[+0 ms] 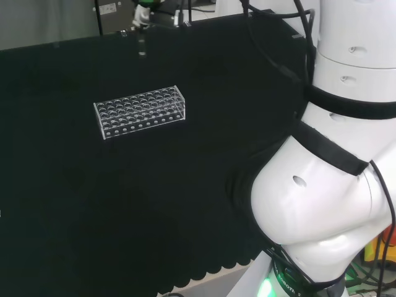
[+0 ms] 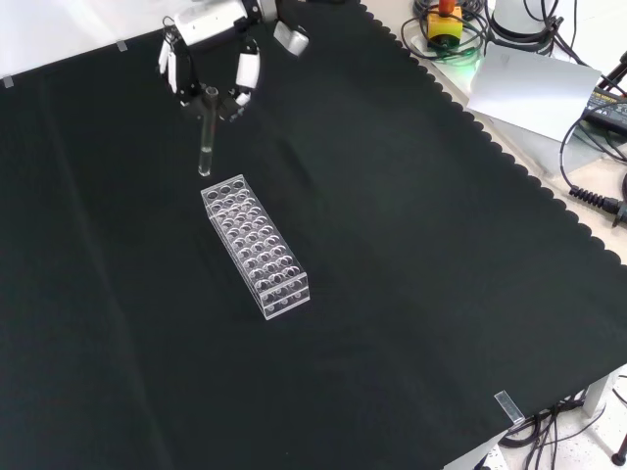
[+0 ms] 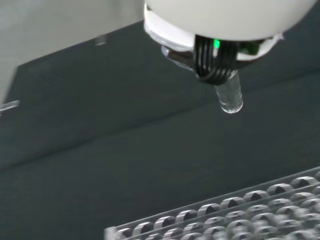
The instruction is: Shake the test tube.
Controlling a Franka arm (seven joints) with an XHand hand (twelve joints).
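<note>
A clear glass test tube [image 2: 207, 132] hangs nearly upright above the cloth, pinched near its top by the black and white hand [image 2: 208, 61] at the top left of the front view. The hand's fingers [image 2: 247, 72] curl round the tube's upper end. In the wrist view the tube's rounded bottom [image 3: 229, 96] sticks out below the hand [image 3: 220, 30]. In the head view the hand [image 1: 142, 15] and the tube [image 1: 142, 46] sit at the far edge of the cloth. A clear test tube rack [image 2: 255, 245] stands on the cloth just nearer than the tube, apart from it.
The rack [image 1: 140, 112] is near the middle left of the head view, with many holes. The arm's white links [image 1: 328, 173] stand at that view's right. Cables, a red and yellow button [image 2: 446, 22] and a white sheet [image 2: 529, 83] lie beyond the cloth's scalloped edge.
</note>
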